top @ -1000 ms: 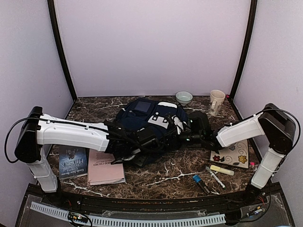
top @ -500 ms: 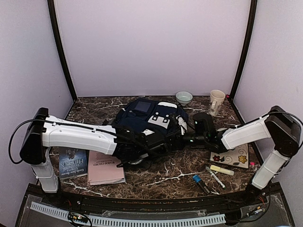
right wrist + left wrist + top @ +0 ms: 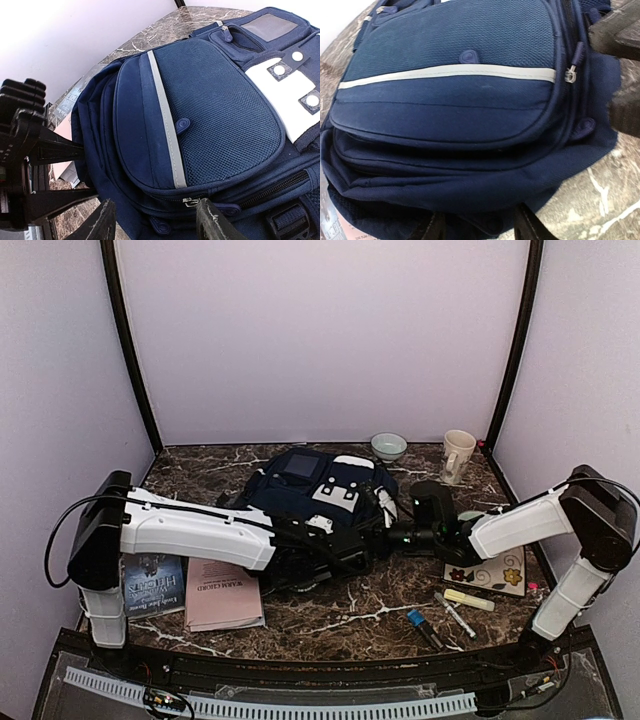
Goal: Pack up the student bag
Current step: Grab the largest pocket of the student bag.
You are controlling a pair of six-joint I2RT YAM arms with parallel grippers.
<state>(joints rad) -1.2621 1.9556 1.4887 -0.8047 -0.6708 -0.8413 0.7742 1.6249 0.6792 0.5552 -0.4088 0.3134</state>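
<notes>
The student bag [image 3: 318, 492], a navy-blue backpack with a white stripe, lies flat in the middle of the table. My left gripper [image 3: 338, 552] is at its near edge. In the left wrist view the gripper [image 3: 482, 227] stands open, its fingers on either side of a fold of the bag [image 3: 455, 100]. My right gripper [image 3: 393, 533] is at the bag's right side. In the right wrist view the gripper [image 3: 157, 217] stands open astride the bag [image 3: 210, 130] edge, one fingertip beside a silver zipper pull [image 3: 189, 202].
A dark book [image 3: 155, 580] and a pink booklet [image 3: 222, 592] lie at the near left. A floral notebook [image 3: 490, 568], a yellow highlighter [image 3: 468, 599], a white pen [image 3: 455, 615] and a blue-capped marker [image 3: 420, 625] lie at the near right. A bowl [image 3: 388, 446] and a mug [image 3: 458, 455] stand at the back.
My left arm has slid right along the bag's near edge and its jaws have narrowed. The right gripper has drawn back a little to the right.
</notes>
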